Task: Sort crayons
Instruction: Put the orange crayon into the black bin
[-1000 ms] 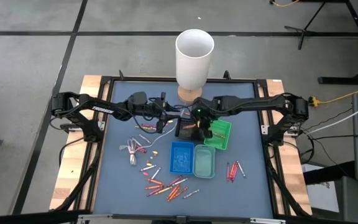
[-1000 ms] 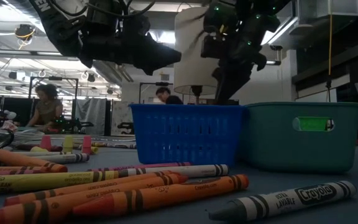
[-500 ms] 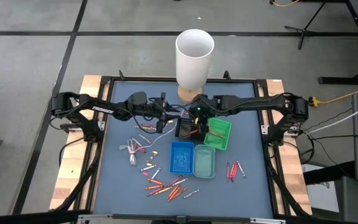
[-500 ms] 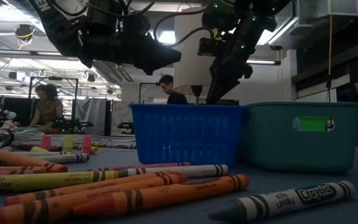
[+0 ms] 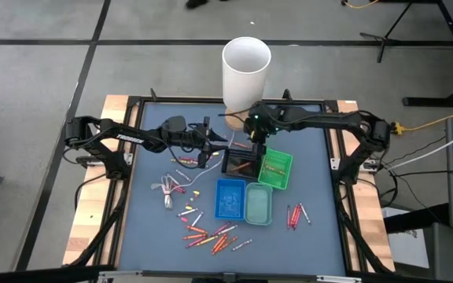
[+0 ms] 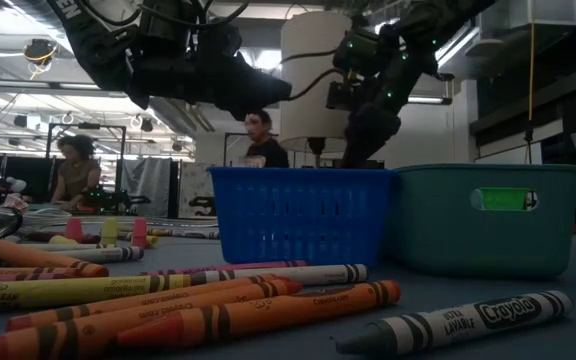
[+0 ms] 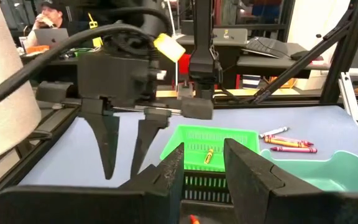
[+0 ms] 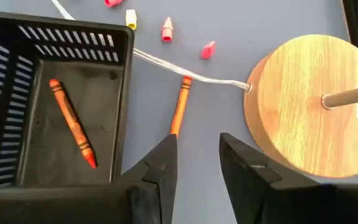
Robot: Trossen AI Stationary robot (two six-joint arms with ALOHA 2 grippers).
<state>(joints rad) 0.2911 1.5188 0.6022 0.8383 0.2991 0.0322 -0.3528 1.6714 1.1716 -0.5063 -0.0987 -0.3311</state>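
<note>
My right gripper (image 8: 194, 165) is open and empty. It hangs over the table beside the black tray (image 8: 17, 74), fingers pointing down, as the left wrist view (image 7: 126, 146) shows. One orange-red crayon (image 8: 72, 122) lies in that tray, and an orange crayon (image 8: 179, 106) lies on the mat beyond my fingertips. My left gripper (image 7: 204, 168) is open and empty, held above the mat left of the black tray (image 5: 240, 163). A yellow crayon (image 7: 209, 154) lies in the green tray (image 5: 276, 169). Several crayons (image 5: 211, 234) lie near the front, and red ones (image 5: 295, 214) lie at the right.
A lamp with a white shade (image 5: 246, 67) stands on a round wooden base (image 8: 303, 106) at the far middle, and its clear cord (image 8: 185, 71) runs across the mat. The blue tray (image 5: 228, 196) and the teal tray (image 5: 259, 203) stand in the middle. Crayon bits (image 8: 166, 28) and a coiled cord (image 5: 167, 189) lie on the left.
My right gripper has gone from above the green and black trays toward the table's far edge, and now stands near the lamp base. My left arm has kept still.
</note>
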